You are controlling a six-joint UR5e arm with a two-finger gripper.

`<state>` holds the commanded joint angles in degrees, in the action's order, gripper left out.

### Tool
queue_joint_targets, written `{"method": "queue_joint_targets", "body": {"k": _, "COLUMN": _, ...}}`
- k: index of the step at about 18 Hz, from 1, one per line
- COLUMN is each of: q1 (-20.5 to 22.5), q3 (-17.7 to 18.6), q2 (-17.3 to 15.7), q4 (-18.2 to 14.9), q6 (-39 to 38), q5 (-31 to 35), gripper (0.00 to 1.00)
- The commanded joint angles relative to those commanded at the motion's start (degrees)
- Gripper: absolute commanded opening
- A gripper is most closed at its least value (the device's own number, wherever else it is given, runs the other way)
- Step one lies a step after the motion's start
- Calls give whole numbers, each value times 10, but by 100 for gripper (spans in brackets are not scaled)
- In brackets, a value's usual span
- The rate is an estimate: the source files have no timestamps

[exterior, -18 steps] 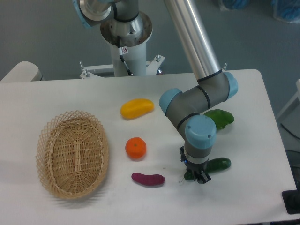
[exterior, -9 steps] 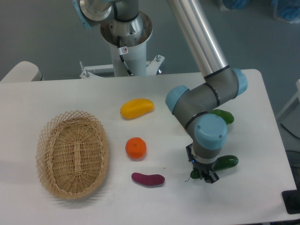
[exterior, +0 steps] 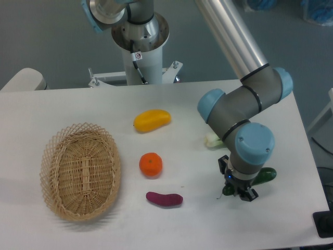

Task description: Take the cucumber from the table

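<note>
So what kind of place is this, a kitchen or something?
More likely a robotics lab or test bench than a kitchen: an arm on a pedestal works over a bare white table, with what look like toy vegetables and a wicker basket set out.

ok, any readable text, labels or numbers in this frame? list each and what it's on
No text can be read in this view.
Small tag hanging at the robot base column: it bears a small reddish mark, too small and blurred to read.
No lettering shows on the gripper, the cucumber, the wicker basket or the table.
</note>
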<state>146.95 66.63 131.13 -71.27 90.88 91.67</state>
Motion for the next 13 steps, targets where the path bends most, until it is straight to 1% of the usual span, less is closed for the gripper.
{"method": "queue_joint_targets", "body": {"k": 2, "q1": -2, "q3": -16, "q2": 8, "q4": -15, "q6": 0, "q5": 0, "gripper": 13}}
{"method": "queue_joint_targets", "body": {"k": 9, "q1": -10, "q3": -12, "q2": 4, "q4": -17, "q6": -1, "q5": -4, "gripper": 15}}
{"method": "queue_joint_targets", "body": {"k": 13, "q1": -21, "q3": -10, "q2": 1, "q4": -17, "q6": -4, "q5": -4, "gripper": 15}}
